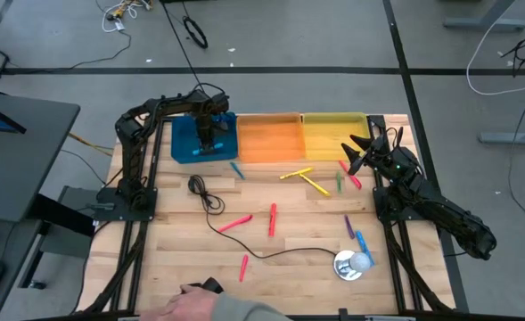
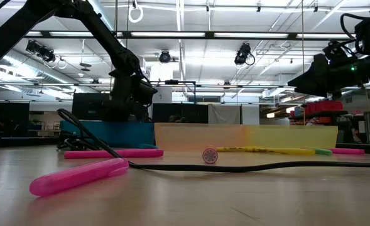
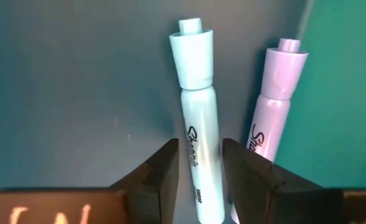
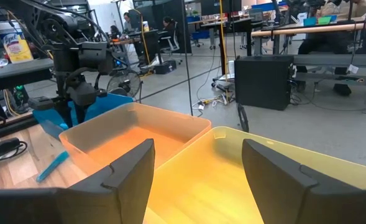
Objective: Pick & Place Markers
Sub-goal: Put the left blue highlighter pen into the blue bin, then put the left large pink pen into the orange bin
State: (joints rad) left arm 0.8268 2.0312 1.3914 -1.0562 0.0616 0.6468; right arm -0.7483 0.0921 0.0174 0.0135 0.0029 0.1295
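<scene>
Blue marker (image 3: 198, 149) capped, purple marker (image 3: 274, 106) beside

Seen from straight above: a wooden worktop (image 1: 271, 259) carrying three trays in a row along the far edge — blue tray (image 1: 184, 143), orange tray (image 1: 269, 138), yellow tray (image 1: 332, 135). Left tool (image 1: 210, 144) down inside the blue tray; right tool (image 1: 355, 156) over the near right corner of the yellow tray, fingers spread. Scattered on the wood — markers (image 1: 271, 218) in pink, yellow, green, blue and purple (two yellow ones crossed just in front of the orange tray). Thin black cable (image 1: 244, 241) snaking across to a round silver-white object (image 1: 351, 264). At the near edge, part of a person (image 1: 213, 308).
</scene>
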